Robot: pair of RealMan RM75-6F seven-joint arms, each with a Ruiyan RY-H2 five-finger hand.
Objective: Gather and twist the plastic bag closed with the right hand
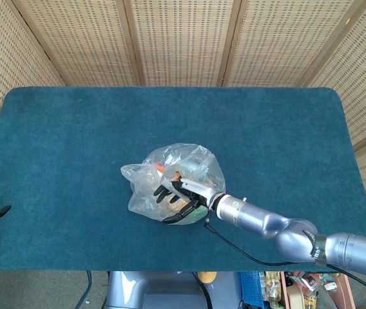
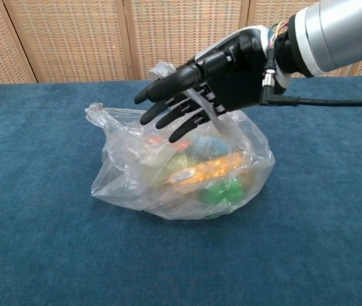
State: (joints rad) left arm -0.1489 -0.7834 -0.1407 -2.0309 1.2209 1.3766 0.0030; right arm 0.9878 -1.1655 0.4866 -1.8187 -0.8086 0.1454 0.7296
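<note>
You are at the gathering step: your right hand (image 2: 222, 73) hovers over the plastic bag (image 2: 181, 169) in the middle of the table (image 1: 73, 129), fingers (image 2: 168, 102) spread wide, holding nothing. The loose top film lies just beneath them, one handle strip crossing the palm. Next, curl around that film, then twist.

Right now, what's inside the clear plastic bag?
Through the clear plastic bag: an orange packet, something green and a small red-orange item. The right hand covers the top; the contents still show through.
</note>
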